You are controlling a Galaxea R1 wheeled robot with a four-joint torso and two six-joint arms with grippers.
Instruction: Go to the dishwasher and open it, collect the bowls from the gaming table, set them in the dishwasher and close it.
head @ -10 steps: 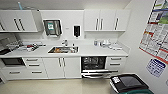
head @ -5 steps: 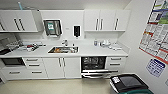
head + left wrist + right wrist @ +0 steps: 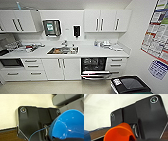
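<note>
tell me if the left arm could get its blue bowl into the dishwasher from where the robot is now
Probably not yet. The dishwasher is open, its door down and dark inside showing, so nothing blocks the opening. But it sits across a stretch of floor from the robot, and the blue bowl is up by the left wrist, so the robot likely needs to come closer first.

— Any writing you can read?
— None. The posters (image 3: 157, 35) on the right wall carry blocks of print in red, green and blue, all too blurred to make out.
— The blue sign (image 3: 158, 69) under them?
— It has lines of white text, but they can't be read either.
— The bin (image 3: 130, 85)?
— A white label (image 3: 116, 81) sits on its lid, with dark marks that can't be read.
</note>
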